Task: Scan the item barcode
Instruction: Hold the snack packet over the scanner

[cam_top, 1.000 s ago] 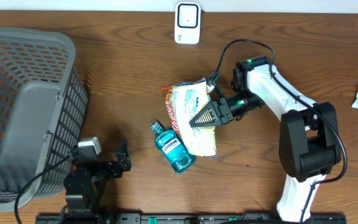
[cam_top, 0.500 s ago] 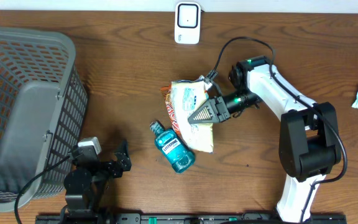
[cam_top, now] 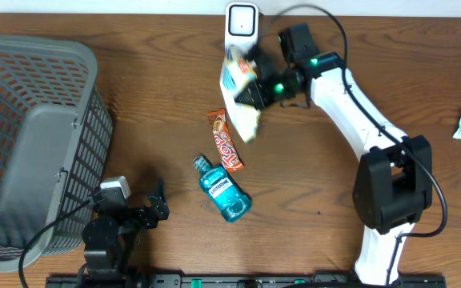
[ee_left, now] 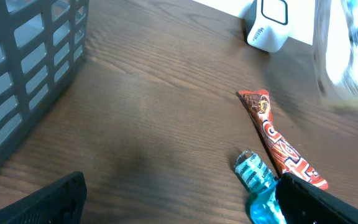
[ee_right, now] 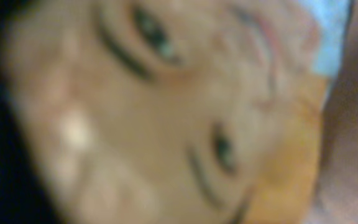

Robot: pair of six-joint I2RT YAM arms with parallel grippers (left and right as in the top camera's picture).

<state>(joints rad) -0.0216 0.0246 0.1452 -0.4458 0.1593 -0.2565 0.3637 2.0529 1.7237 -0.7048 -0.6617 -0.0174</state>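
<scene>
Overhead, the right fingers (cam_top: 256, 90) are clamped tight on the white-and-blue packet (cam_top: 243, 118), held up off the desk (cam_top: 158, 96) right by the scanner (cam_top: 241, 22). The left fingers (ee_left: 325, 200) stand wide apart, empty, near the basket (cam_top: 22, 120).

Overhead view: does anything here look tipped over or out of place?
The blue mouthwash bottle lies flat on its side beside a candy bar. Nothing looks spilled. The white packet is simply held up by the right pincer near the scanner.
</scene>
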